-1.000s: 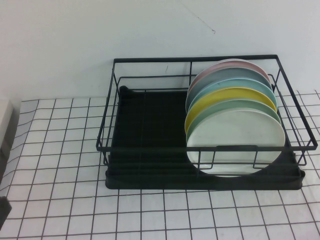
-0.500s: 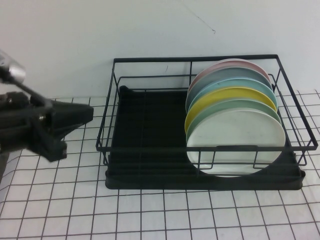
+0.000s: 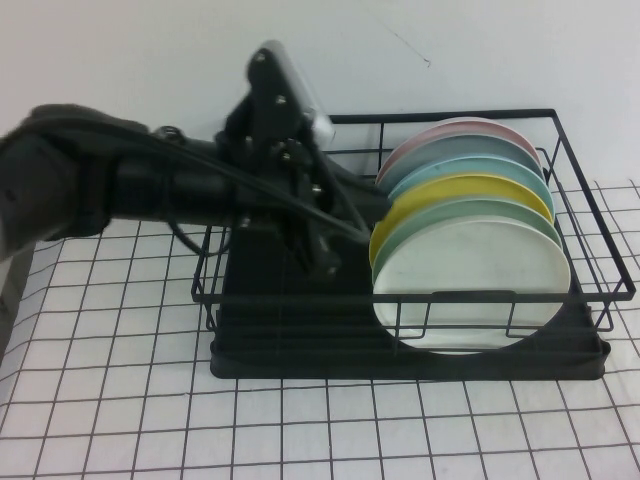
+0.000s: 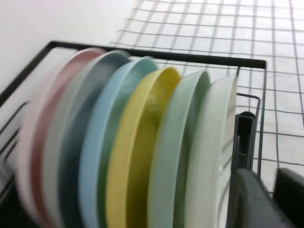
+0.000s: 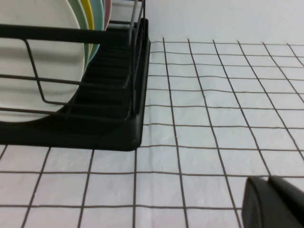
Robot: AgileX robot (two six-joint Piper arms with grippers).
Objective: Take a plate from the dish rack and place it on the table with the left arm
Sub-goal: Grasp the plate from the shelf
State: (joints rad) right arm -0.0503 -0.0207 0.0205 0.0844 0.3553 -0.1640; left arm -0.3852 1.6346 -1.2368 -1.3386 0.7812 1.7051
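The white plate (image 3: 470,285) stands upright at the front of a row of plates in the right half of the black wire dish rack (image 3: 300,295). Behind it stand a mint-green plate (image 3: 455,212) and a yellow plate (image 3: 440,190). My left arm reaches over the rack's left half, and the left gripper (image 3: 335,250) hovers just left of the plates, empty. In the left wrist view the white plate (image 4: 209,152) is edge-on, with the left gripper (image 4: 273,178) beside its front face, jaws together. My right gripper (image 5: 269,180) is shut and empty, low over the table (image 5: 204,118), right of the rack.
Light blue, grey-blue and pink plates (image 3: 470,135) stand at the back of the row. The rack's front wire rail (image 3: 420,296) crosses the white plate's face. A white wall is behind the rack. Grid cloth (image 3: 300,430) lies in front of and beside the rack.
My left arm has swung in from the left edge, up and over the rack's left half, to the plates. The plates and the rack have not moved.
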